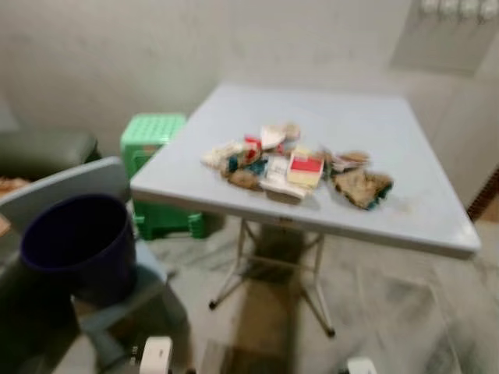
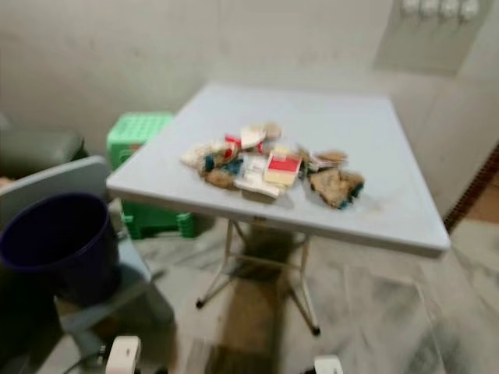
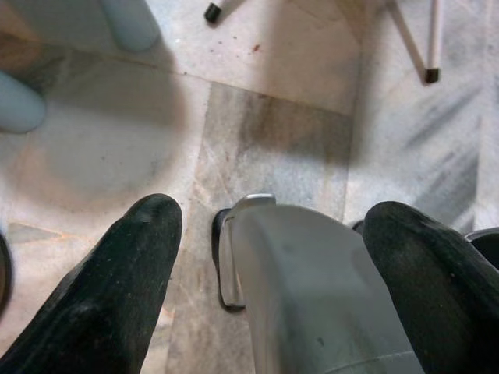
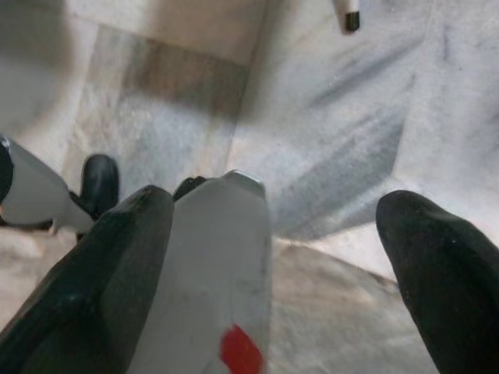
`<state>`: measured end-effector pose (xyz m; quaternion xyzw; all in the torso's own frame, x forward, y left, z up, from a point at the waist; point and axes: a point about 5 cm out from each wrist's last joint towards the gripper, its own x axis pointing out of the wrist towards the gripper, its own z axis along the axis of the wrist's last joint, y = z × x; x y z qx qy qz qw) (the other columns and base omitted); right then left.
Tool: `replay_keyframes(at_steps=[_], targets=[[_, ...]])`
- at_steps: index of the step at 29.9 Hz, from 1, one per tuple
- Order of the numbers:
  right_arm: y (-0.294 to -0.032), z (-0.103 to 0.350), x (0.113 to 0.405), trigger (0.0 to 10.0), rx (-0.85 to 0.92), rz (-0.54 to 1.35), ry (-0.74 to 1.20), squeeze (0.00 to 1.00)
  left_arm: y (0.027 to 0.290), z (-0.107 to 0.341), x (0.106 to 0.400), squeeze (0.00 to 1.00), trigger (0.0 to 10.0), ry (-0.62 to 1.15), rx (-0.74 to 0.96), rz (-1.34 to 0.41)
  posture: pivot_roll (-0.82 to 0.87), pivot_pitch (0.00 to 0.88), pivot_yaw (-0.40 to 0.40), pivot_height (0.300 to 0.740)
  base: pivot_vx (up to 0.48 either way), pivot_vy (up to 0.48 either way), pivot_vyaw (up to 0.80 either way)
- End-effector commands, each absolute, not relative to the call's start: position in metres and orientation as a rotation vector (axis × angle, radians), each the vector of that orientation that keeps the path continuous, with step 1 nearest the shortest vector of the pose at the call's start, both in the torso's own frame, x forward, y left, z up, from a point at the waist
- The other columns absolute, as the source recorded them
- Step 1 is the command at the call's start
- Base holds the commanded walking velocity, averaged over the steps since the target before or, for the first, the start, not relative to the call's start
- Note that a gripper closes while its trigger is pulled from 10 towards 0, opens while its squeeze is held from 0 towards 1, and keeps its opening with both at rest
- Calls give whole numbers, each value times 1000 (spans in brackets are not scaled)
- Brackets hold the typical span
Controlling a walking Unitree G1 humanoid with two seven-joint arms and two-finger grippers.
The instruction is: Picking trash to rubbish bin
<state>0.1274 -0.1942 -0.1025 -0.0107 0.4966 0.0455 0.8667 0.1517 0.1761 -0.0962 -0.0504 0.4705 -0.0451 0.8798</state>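
A loose heap of crumpled paper and wrapper trash (image 1: 292, 165), with a red-and-white carton (image 1: 306, 167) and brown scraps (image 1: 361, 187), lies on the pale grey square table (image 1: 405, 132), nearer its front edge. A dark blue round plastic bin (image 1: 76, 243) stands upright, open-topped, on a grey chair seat (image 1: 148, 273) beside the table's front-left corner.

Left gripper (image 3: 269, 257): two long black fingers (image 3: 117, 296), matte, finely speckled surface, rounded blunt tips, thickening toward the base. Between them a smooth silver-grey shell (image 3: 312, 288), rounded at its front, with a thin bright metal bracket (image 3: 234, 234) looped at its edge over a dark underside. Right gripper (image 4: 284, 265): same pair of black, rounded fingers (image 4: 437, 265); pale grey-white shell (image 4: 218, 265) between them, carrying a small red mark (image 4: 239, 351) near its base. Head views, blurred: two small white rounded parts (image 1: 156, 354) at the lower edge, detail not readable.
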Motion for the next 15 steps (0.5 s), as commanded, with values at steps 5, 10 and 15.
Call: replay_keyframes(at_steps=[5, 10, 15], targets=[[-195, -101, 130, 10000, -23, 102, 1032, 0, 174, -94, 157, 0, 10000, 961, -101, -104, 66, 0, -22, 715, 0, 0, 0], [-199, -102, 126, 10000, -27, 100, 1038, 0, 175, -93, 159, 0, 10000, 937, -60, -108, 66, 0, -23, 715, 0, 0, 0], [-200, -98, 133, 10000, -35, 114, 983, 0, 175, -86, 172, 0, 10000, 860, -76, -111, 64, 0, -15, 715, 0, 0, 0]])
